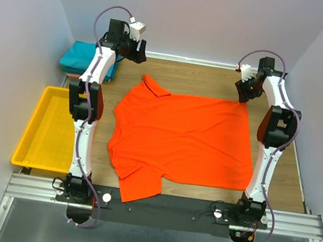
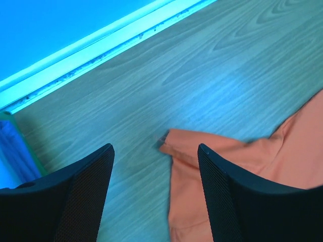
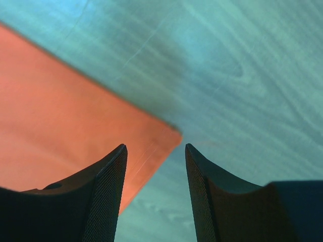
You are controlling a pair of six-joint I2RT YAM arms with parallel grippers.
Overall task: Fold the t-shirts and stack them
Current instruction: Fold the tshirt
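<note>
- Orange-red t-shirt (image 1: 183,136) is spread flat in the middle of the table (image 1: 216,80). The sleeves point to my left side and the hem runs down the right.
- The near sleeve hangs over the front edge onto the black base bar. The far sleeve looks a bit rumpled at its tip.
- Left gripper (image 2: 155,151) sits at the far-left end, just above that far sleeve's tip. Its claw is spread wide with nothing in it, and through the gap I see bare wood and the sleeve edge.
- Right gripper (image 3: 155,147) is over the far-right hem corner. Its claw is also apart and not pinching anything, and the cloth corner lies on the wood below the gap.
- Teal t-shirt (image 1: 83,57) is folded in the far-left corner, behind the yellow tray (image 1: 25,137).
</note>
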